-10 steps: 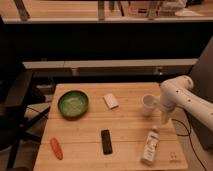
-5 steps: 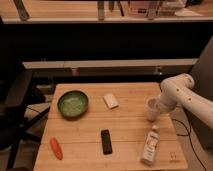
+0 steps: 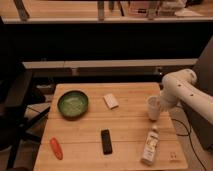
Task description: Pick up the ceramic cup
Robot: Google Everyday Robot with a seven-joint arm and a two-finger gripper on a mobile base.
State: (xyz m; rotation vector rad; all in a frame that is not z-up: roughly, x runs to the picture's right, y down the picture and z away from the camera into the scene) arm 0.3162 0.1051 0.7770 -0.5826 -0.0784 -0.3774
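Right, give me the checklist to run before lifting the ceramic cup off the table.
1. Gripper at the ceramic cup, near the table's right edge: ok.
2. Jaws shut on the cup: ok by how the arm sits on it, though the contact itself is hard to see.
3. Cup upright on the table: ok.
4. Clear plastic bottle lies in front of the cup, apart from it: ok.
5. White block and green bowl stand well to the left, out of the lift path: ok.
6. Whether the cup holds anything: cannot tell.
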